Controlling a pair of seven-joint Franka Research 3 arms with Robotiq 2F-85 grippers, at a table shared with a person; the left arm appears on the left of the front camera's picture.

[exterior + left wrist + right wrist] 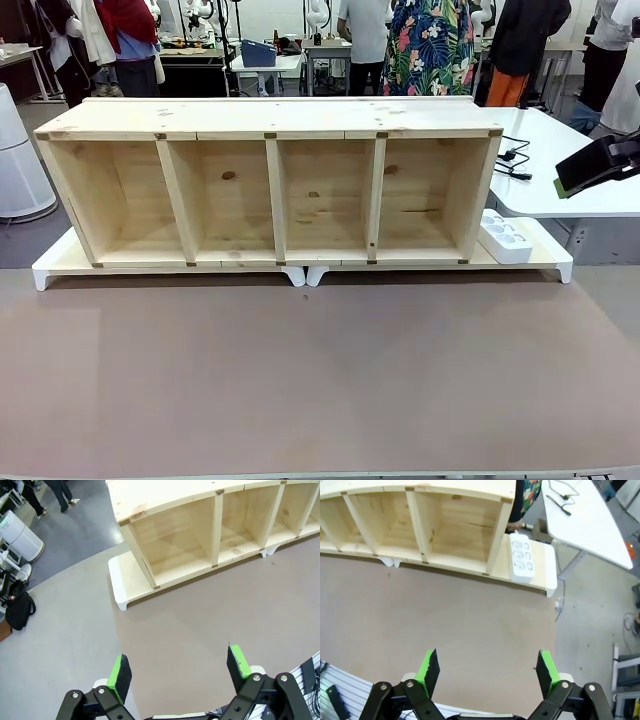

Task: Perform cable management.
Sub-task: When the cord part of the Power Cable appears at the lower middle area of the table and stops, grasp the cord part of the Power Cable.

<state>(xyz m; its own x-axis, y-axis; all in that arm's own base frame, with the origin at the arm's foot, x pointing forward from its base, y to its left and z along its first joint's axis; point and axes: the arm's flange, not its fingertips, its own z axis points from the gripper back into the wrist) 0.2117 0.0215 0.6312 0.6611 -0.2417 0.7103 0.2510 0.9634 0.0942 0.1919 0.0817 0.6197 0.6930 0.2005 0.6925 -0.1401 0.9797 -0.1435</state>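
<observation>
A white multi-socket power strip [505, 237] lies on the white riser at the right end of the wooden shelf; the right wrist view has it as power strip [522, 559]. A thin black cable [513, 156] with a plug lies on the white side table behind it, seen from the right wrist as cable [559, 500]. Whether it joins the strip is hidden by the shelf. My left gripper [179, 667] hangs open over the brown table, nothing between its green pads. My right gripper [486, 668] is also open and empty, well short of the strip.
A four-compartment wooden shelf [272, 132] stands on white risers [50, 268] across the far side of the brown table [320, 380]. The black device [595, 164] seen against the white side table [560, 190] is my right gripper. Several people stand far behind.
</observation>
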